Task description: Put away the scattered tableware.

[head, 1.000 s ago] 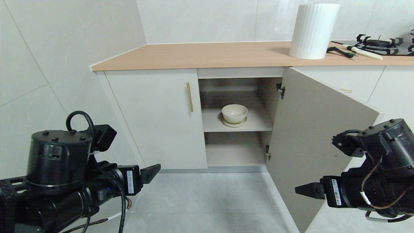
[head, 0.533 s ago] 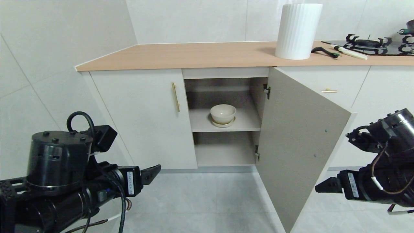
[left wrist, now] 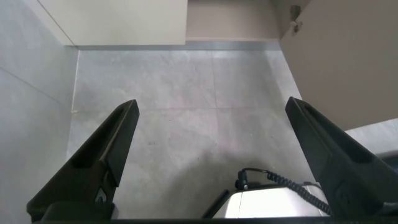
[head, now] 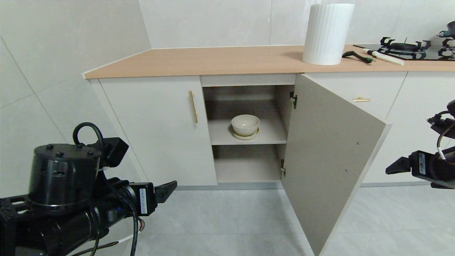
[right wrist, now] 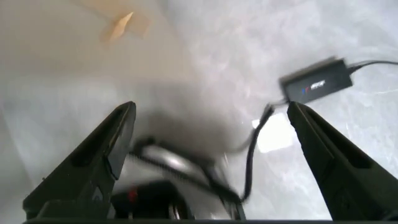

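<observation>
Tiled floor, open cabinet: bowl on saucer, upper shelf. Probably brittle, slick; grip rim. Apart, empty: left pincer, right pincer.

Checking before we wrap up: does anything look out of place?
The cabinet door stands wide open, showing a bowl on its upper shelf. Utensils lie loose on the countertop by the stove. Nothing looks spilled.

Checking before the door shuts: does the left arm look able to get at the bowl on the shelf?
Probably yes: the door stands wide open, and nothing lies between the left gripper and the bowl on the upper shelf.
</observation>
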You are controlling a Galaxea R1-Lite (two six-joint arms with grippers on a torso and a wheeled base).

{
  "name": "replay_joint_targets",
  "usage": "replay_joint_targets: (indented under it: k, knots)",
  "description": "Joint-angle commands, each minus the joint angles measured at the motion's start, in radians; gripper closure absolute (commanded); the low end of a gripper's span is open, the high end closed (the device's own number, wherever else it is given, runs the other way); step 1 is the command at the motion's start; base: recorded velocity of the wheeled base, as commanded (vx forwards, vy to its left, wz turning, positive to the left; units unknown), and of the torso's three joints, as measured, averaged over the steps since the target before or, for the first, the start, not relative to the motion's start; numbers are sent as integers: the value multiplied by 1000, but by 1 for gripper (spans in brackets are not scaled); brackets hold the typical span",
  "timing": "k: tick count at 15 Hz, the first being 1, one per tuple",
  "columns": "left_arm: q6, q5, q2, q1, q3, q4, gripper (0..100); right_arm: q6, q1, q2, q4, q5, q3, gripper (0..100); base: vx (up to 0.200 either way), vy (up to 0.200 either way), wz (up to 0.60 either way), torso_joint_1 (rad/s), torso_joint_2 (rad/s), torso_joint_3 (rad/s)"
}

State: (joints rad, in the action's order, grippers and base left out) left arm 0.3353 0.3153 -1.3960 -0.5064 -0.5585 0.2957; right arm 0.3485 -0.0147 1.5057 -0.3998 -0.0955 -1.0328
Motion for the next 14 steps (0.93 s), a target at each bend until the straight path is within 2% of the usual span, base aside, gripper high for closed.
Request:
replay_joint_targets:
  k: [1,4,8,14]
  knots:
    - [1,1,0,0,0,0,0,17,35,79,53,-3,0,0,0,0,0,0,0,0]
    - [1,2,0,0,0,0,0,136,36,136,173,-3,-4,0,0,0,0,0,0,0]
    - [1,1,2,0,0,2,0,221,28,140,256,-1,-3,0,0,0,0,0,0,0]
    - [4,1,0,0,-4,2,0,253,-71,131,259,2,2,0,0,0,0,0,0,0]
